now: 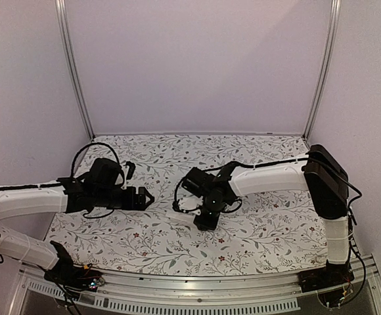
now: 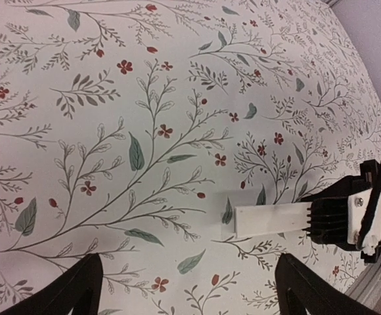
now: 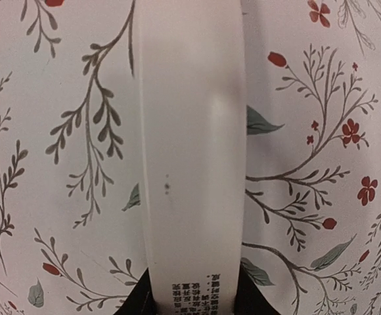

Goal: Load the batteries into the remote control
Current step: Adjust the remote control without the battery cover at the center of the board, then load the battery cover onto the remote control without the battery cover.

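My right gripper (image 1: 203, 220) is shut on one end of a long white bar, the remote control (image 1: 180, 213), at the middle of the floral cloth. In the right wrist view the remote (image 3: 190, 164) runs straight up from the gripper (image 3: 192, 302); its plain back with small print faces the camera, and no black patch shows. My left gripper (image 1: 146, 198) is open and empty, just left of the remote's free end. In the left wrist view the remote (image 2: 269, 219) sticks out of the right gripper (image 2: 341, 213), ahead of my open fingers (image 2: 79, 289). No batteries are in view.
The floral cloth (image 1: 256, 230) covers the table. Pale walls and metal posts (image 1: 75, 72) close in the back and sides. A metal rail (image 1: 197, 289) runs along the near edge by the arm bases.
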Robot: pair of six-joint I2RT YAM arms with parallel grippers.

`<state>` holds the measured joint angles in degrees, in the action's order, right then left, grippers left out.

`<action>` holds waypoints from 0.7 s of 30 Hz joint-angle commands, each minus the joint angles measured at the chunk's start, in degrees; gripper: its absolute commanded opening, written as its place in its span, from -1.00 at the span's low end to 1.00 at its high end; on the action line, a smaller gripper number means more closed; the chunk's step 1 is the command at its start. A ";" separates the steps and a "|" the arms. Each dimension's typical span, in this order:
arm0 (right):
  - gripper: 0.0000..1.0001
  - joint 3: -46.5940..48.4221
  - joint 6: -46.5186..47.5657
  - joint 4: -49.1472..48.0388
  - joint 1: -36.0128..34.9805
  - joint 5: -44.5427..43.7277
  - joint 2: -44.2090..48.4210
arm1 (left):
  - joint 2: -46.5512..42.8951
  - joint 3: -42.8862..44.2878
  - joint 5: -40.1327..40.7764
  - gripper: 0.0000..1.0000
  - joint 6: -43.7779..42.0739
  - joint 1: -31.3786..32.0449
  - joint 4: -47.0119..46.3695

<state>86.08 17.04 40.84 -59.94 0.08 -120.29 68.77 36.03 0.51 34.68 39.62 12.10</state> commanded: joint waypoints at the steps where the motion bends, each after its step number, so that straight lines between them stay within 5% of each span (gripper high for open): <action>1: -0.35 1.53 -4.53 -5.77 0.17 -3.94 -4.58 | 2.31 -3.54 -7.87 0.80 0.49 -1.03 -10.05; 11: 0.01 -1.11 -5.32 -7.43 0.15 -0.84 -2.84 | 14.25 -0.45 -11.05 0.44 0.07 -1.12 -16.05; 21: 0.08 -2.26 -4.17 -7.75 0.12 2.72 -0.50 | 21.05 2.49 -13.30 0.25 0.81 -0.94 -19.29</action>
<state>85.43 12.49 33.08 -59.68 0.40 -120.99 87.81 36.77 -11.44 35.40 39.27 -4.84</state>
